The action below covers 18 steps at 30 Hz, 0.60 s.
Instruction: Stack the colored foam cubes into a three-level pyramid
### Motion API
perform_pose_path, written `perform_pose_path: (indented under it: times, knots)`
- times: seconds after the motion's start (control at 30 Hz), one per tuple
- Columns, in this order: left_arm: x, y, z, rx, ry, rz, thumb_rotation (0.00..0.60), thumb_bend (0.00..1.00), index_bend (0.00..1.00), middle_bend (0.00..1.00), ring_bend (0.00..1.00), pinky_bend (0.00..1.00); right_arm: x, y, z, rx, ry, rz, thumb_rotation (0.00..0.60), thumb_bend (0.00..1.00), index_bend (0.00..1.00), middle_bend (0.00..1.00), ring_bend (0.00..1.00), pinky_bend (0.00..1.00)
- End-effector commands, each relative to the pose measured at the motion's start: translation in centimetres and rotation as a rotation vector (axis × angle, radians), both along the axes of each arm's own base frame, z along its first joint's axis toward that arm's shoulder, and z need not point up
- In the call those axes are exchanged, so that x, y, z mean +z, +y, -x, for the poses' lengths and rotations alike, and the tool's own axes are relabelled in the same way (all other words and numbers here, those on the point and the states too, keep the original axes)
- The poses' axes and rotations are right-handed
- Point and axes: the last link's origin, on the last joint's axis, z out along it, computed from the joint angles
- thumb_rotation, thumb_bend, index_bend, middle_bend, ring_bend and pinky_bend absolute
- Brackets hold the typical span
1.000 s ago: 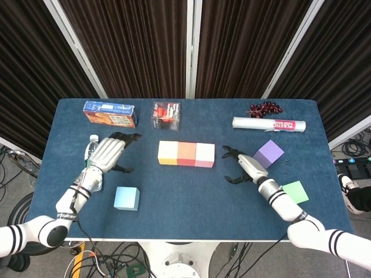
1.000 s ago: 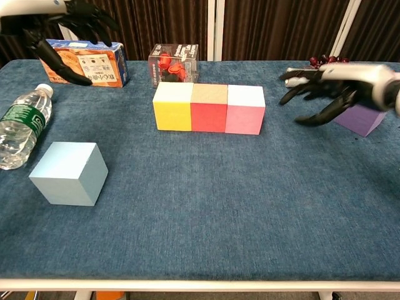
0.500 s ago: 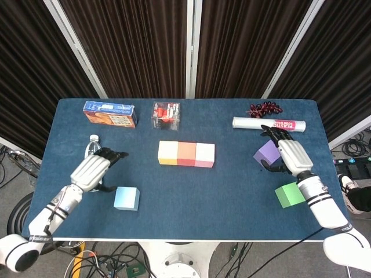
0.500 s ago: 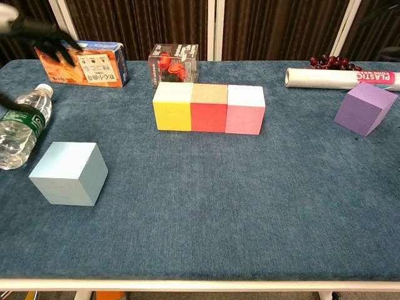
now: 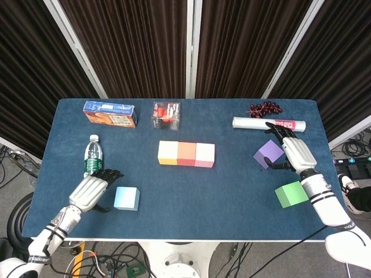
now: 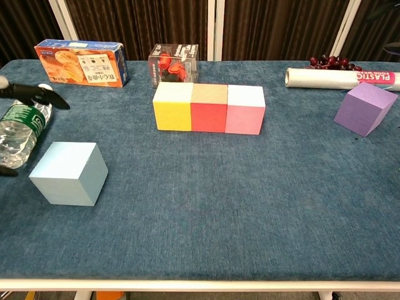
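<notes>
With the three-cube base row (image 5: 186, 154) laid, the open left hand (image 5: 90, 191) hovered beside the blue cube (image 5: 126, 198), and the open right hand (image 5: 295, 154) beside the purple cube (image 5: 268, 153); grasping came next

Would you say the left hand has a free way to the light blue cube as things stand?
Probably yes. The left hand hovers open just left of the light blue cube, with bare table between them; the water bottle lies behind, out of the way.
</notes>
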Motion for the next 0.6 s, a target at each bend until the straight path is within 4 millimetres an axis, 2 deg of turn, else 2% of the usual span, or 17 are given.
perform_pose_path:
  times: [0.03,0.33,0.47,0.6]
  knots:
    - [-1.0,-0.5,0.1,0.014,0.008,0.028,0.600,0.06,0.16,0.11,0.11,0.14,-0.1,0.0,0.1,-0.003,-0.003,0.000,0.600,0.28,0.00,0.17,0.00,0.00]
    - [-3.3,-0.2,0.3,0.020,0.020,0.044,0.600,0.06,0.18,0.12,0.11,0.14,-0.2,0.0,0.5,-0.012,-0.009,-0.004,0.600,0.28,0.00,0.17,0.00,0.00]
    - [-4.0,0.3,0.5,0.014,0.022,0.000,0.600,0.06,0.22,0.17,0.12,0.14,-0.4,0.0,0.5,-0.013,-0.012,-0.007,0.600,0.28,0.00,0.17,0.00,0.00]
    - [-4.5,0.4,0.4,0.015,0.005,-0.006,0.600,0.06,0.27,0.25,0.19,0.15,-0.6,0.0,0.5,-0.014,-0.015,-0.009,0.600,0.28,0.00,0.17,0.00,0.00]
